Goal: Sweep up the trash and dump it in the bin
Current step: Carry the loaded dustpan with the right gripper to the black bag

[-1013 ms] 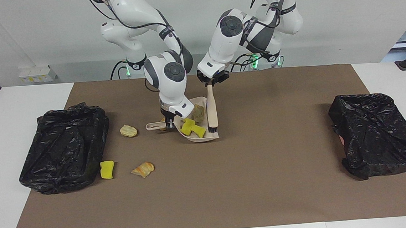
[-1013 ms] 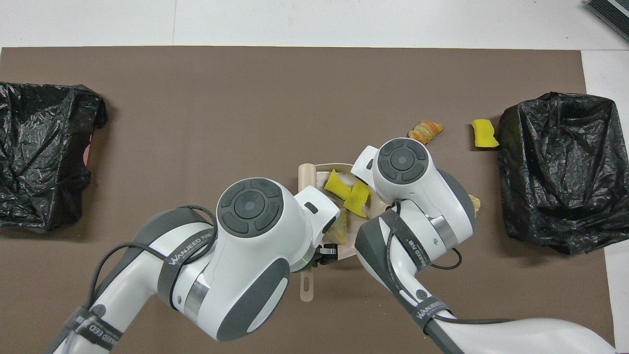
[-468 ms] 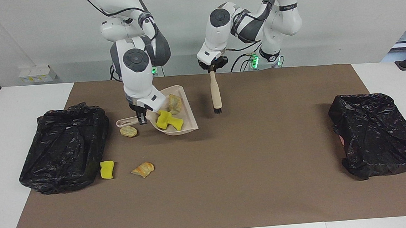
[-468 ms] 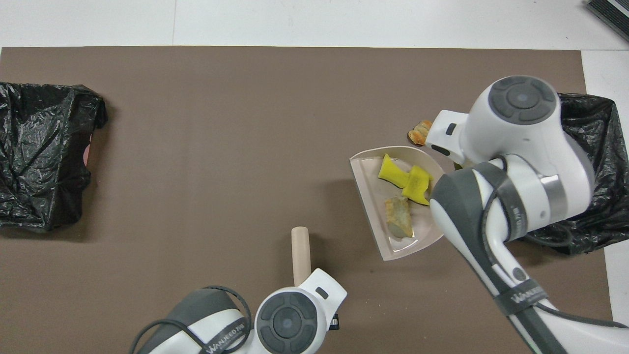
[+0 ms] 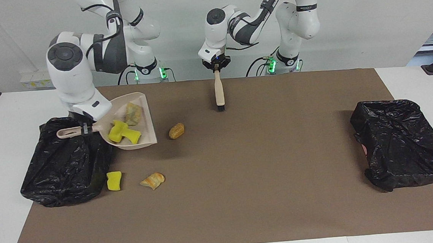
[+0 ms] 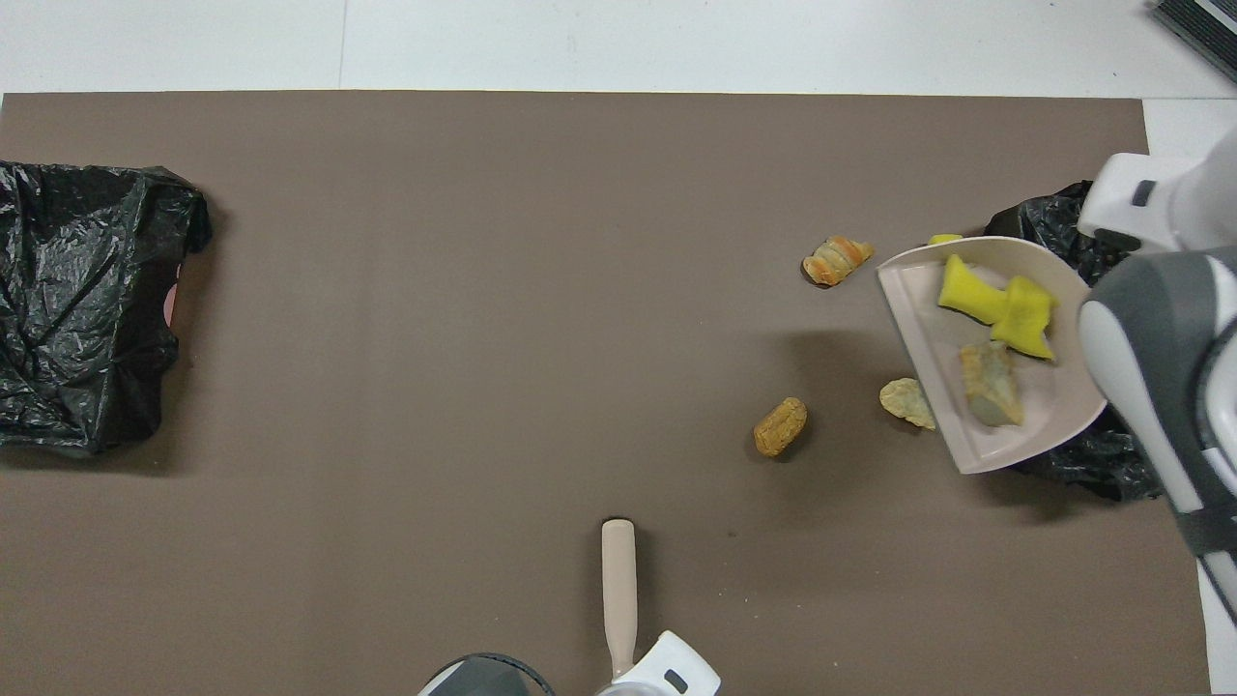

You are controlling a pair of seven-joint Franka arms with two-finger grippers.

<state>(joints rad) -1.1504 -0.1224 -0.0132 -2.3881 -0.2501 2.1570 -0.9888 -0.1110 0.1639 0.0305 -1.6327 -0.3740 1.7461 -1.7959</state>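
- right gripper [image 5: 84, 127] is clamped on the dustpan [image 5: 145, 123] handle, over the bin bag [image 5: 59, 168].
- left gripper [image 5: 216, 69] grips the brush [image 5: 219, 92], waiting.
- trash [image 5: 124, 131] in the pan looks light and loose; likely slides when tipped.
- croissant bit [image 5: 152, 180] lies on the mat.

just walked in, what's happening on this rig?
Sweep-and-dump run. The right gripper holds the loaded dustpan, carrying two yellow sponge chunks and a bread bit, over the edge of the black bin bag. The left gripper holds the brush low over the mat. Four pieces lie on the mat.
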